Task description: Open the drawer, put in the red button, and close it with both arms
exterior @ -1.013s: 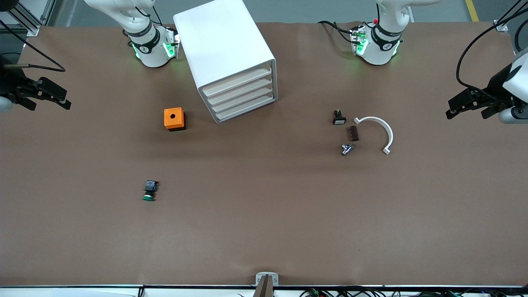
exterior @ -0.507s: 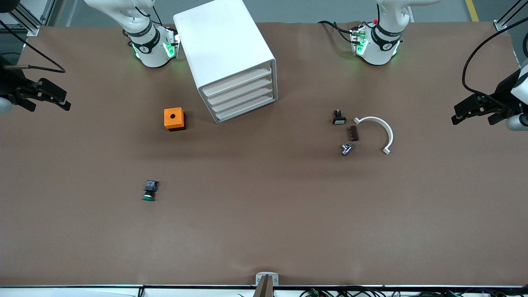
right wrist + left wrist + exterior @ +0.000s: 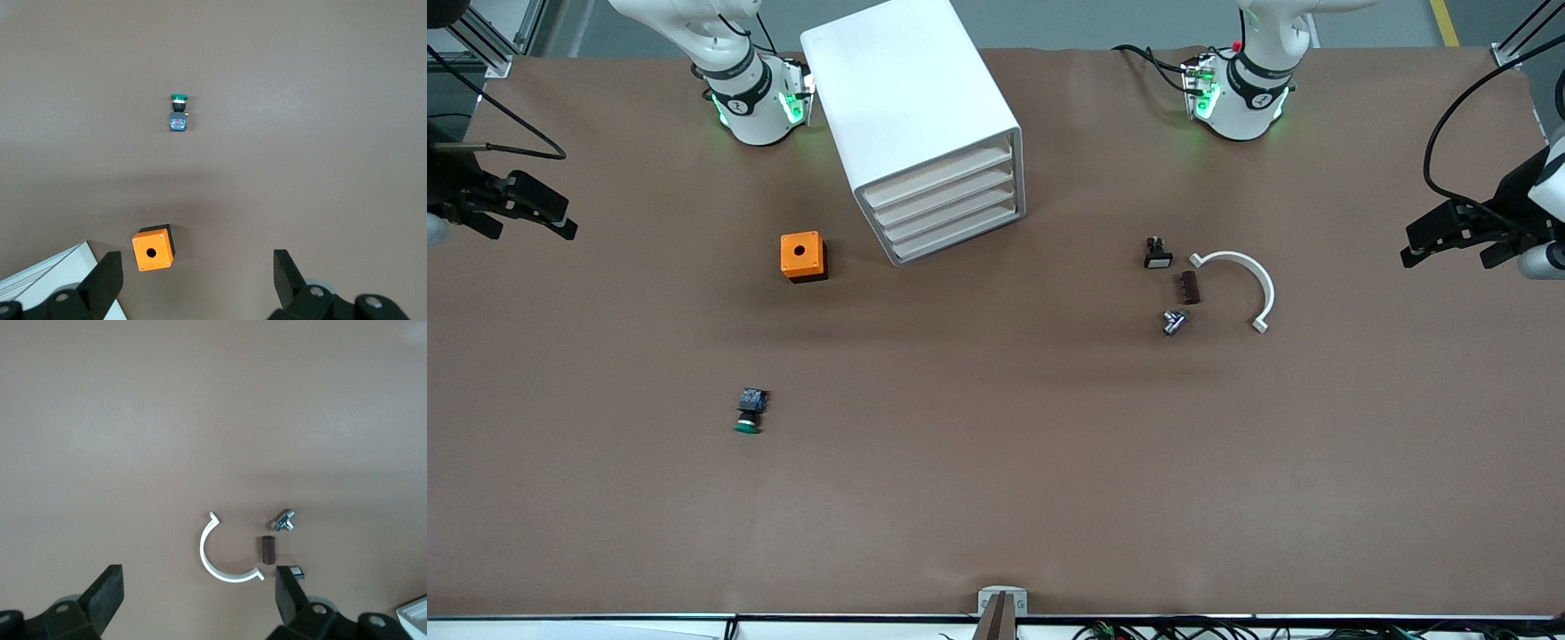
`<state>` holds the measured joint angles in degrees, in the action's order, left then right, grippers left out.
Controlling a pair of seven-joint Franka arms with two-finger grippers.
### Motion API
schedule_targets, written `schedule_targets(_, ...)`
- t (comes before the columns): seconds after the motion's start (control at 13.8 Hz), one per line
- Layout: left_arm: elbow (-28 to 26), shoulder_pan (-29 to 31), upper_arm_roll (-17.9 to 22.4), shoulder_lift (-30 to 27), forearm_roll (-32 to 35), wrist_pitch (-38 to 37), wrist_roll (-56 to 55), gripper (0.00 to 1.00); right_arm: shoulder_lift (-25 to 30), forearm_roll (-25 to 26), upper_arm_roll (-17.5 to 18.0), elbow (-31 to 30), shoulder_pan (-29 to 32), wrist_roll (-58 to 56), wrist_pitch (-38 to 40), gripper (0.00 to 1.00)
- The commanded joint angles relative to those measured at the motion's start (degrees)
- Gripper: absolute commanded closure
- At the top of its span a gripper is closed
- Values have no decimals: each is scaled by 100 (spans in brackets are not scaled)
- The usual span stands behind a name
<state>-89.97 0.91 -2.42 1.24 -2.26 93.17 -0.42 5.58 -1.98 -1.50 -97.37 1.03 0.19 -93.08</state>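
Red button: not showing in any view; only a green-capped button (image 3: pixel 748 412) lying on the bench (image 3: pixel 996 498), nearer the front camera than the orange box (image 3: pixel 803 256), toward the right arm's end.
Drawer cabinet (image 3: pixel 925 124): standing between the two arm bases, showing four drawer fronts (image 3: pixel 947 209) all flush and shut; judging the red button possibly lying inside, though unable to confirm.
Left pincer (image 3: pixel 1449 256): hanging over the bench edge at the left arm's end, fingers (image 3: pixel 107 597) spread wide, carrying nothing.
Right pincer (image 3: pixel 532 228): hanging over the bench edge at the right arm's end, fingers (image 3: pixel 107 280) spread wide, carrying nothing.
Handling, going by the matching green one: expecting a light, rigid plastic part with a smooth round cap prone to rolling and slipping; favouring a pinch across the flat sides of the squarish body, not across the cap.
Other parts: lying toward the left arm's end, a small black switch (image 3: pixel 1158 255), a brown block (image 3: pixel 1189 287), a metal fitting (image 3: pixel 1175 321) and a white half-ring (image 3: pixel 1254 283), all close together and well apart from the cabinet.
Drawer grip: seeing no knobs, only thin front lips, so expecting to hook a fingertip under a lip.
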Motion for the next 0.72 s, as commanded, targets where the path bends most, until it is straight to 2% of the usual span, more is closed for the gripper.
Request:
schedule_targets(0.0,58,15,-65,-63,147,-246,-28,0,189,40,71,-194,99,113,-52,0)
schedule_targets(0.22,58,15,-109,-63,138,-246,-405,0,189,31,71,-194,99,104,-35,0)
schedule_targets(0.65,67,41,-153,-63,138,-246,-406,0,189,31,79,-194,99,60,-43,0)
